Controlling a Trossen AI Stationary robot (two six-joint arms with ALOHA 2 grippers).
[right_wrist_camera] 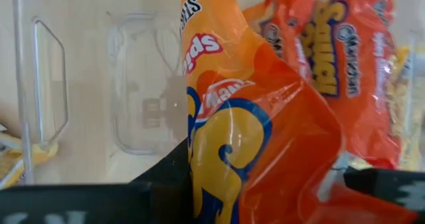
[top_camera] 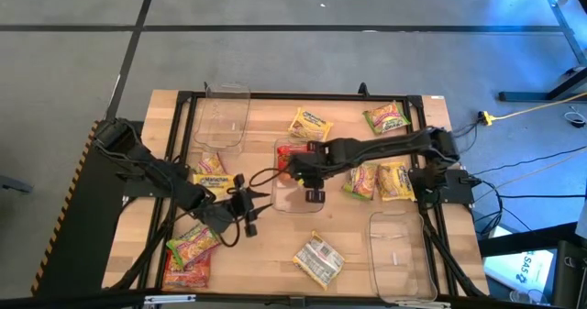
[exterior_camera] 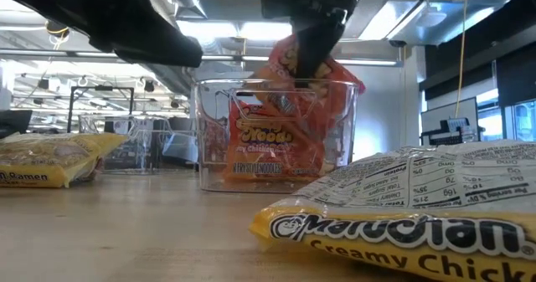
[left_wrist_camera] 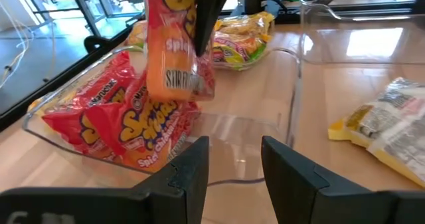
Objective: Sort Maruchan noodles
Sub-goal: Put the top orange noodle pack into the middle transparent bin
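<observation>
The right gripper (top_camera: 295, 165) is pinching a red noodle packet (right_wrist_camera: 259, 137), hanging it long-side-down right over the middle tray (top_camera: 316, 205), at six o'clock below it.

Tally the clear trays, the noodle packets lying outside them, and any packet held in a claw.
Clear trays: 3
Noodle packets outside trays: at least 8, since some overlap
Orange packet in the right claw: 1
Total: at least 12
</observation>
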